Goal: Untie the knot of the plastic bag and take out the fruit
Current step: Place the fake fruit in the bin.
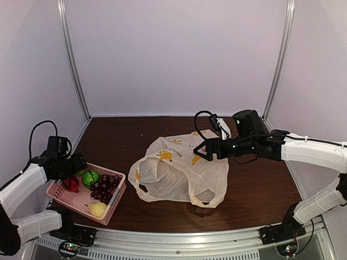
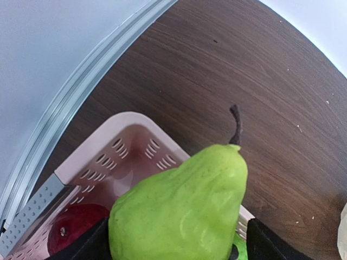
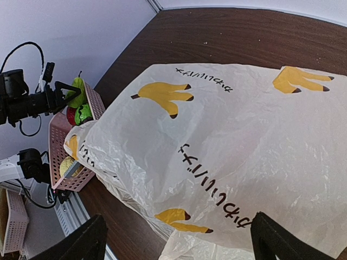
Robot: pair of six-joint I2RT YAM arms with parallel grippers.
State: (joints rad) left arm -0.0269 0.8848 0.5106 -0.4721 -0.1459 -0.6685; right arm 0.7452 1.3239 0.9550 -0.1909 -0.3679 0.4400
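Left wrist: green pear masks left end effector, grip unclear; right end effector gapes empty.

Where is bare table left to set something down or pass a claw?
Bare: the back strip between the plastic bag and the rear wall; the front-right patch beside the bag. Narrow: the gap between bag and basket. Crowded: the basket, where the left claw is open around the green pear.

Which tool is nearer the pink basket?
Left. Left tool is over the basket, a green pear between its open fingers; right tool is across the table, above the bag.
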